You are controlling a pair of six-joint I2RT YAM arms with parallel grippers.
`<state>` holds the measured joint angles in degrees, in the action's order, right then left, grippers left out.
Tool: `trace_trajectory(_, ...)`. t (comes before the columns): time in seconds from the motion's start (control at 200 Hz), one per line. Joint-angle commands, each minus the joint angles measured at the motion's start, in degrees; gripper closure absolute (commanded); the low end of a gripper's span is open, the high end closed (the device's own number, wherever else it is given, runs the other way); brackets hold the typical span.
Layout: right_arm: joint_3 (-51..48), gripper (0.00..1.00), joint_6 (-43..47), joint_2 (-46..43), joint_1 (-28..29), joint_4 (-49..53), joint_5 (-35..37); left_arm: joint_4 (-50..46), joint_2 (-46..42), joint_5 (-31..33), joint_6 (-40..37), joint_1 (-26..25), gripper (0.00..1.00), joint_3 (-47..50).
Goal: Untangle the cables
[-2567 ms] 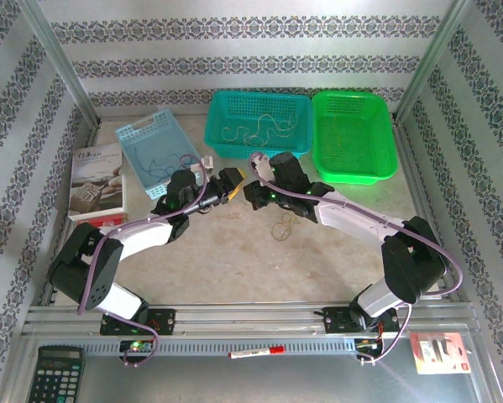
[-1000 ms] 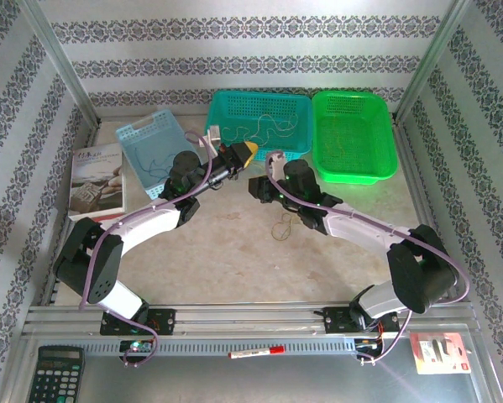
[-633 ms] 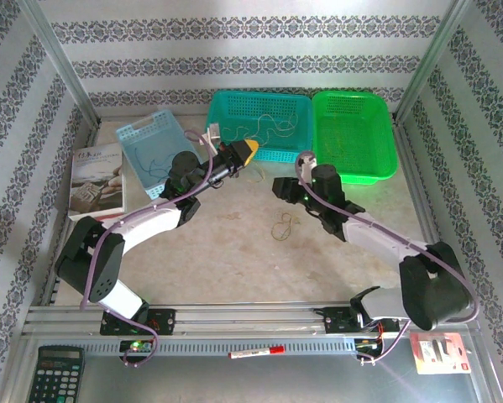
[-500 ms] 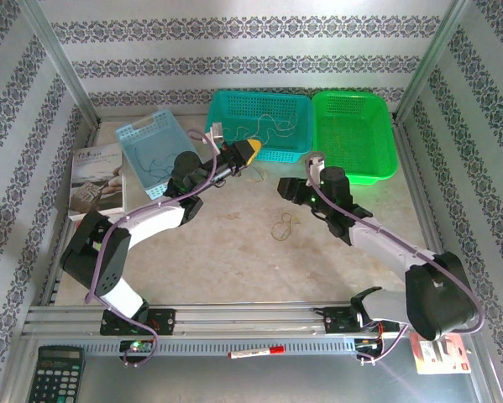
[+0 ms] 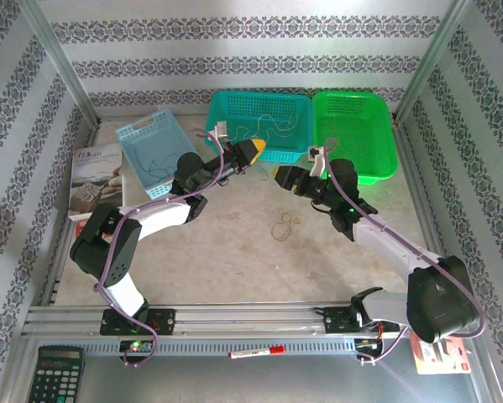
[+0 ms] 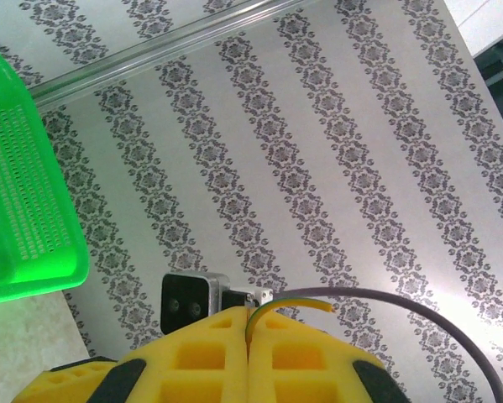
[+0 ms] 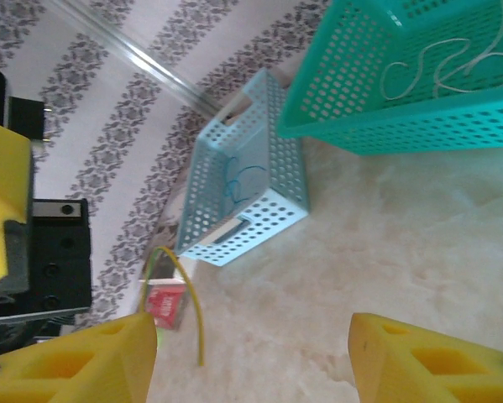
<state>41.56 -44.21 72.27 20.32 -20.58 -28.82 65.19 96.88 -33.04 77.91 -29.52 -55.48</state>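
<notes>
Up top, the left gripper (image 5: 254, 151) hovers by the teal basket (image 5: 289, 152), with tan cables (image 5: 282, 225) lying on the table (image 5: 192, 260). Its wrist view: jaws clamped on a yellow cable (image 6: 297, 295). Right wrist: right gripper (image 7: 253, 332) gaping wide beside that strand, so I'd carry it over a rim before releasing.

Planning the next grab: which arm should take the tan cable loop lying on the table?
Right. The right tool is open and hangs nearer the tan cable loop. The left tool is shut on a yellow cable, up by the teal basket.
</notes>
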Motion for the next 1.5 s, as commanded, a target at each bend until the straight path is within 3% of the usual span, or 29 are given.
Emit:
trace_trajectory(0.0, 2.3, 0.39, -2.4, 1.7, -0.8, -3.1, -4.7, 4.4, -0.6, -1.4, -0.1, 0.2, 1.0, -1.6)
trace_trajectory(0.29, 4.2, 0.41, -3.6, 6.0, -0.6, -5.5, -8.7, 4.3, -1.2, -1.6, 0.1, 0.2, 1.0, -1.9)
trace_trajectory(0.924, 6.3, 0.59, -5.4, 10.8, 1.9, -9.7, -12.9, 4.3, -0.9, -1.5, 0.0, 0.1, 1.0, -2.1)
trace_trajectory(1.019, 6.3, 0.69, -5.3, 10.8, 1.9, -9.8, -13.1, 4.4, -0.8, -1.6, 0.0, 0.2, 1.0, -2.2)
trace_trajectory(1.169, 5.9, 1.0, -5.5, 10.5, 0.8, -9.9, -13.2, 4.3, -0.9, -1.7, 0.0, 0.1, 1.0, -2.0)
trace_trajectory(1.354, 4.5, 1.0, -5.0, 8.2, -2.7, -9.2, -12.7, 4.4, -1.3, -1.7, -0.3, 0.1, 1.0, -1.7)
trace_trajectory(1.494, 1.8, 1.0, -4.6, 5.0, -9.5, -7.1, -8.2, 4.3, -2.2, -1.5, -1.0, 0.2, 1.0, -0.6)
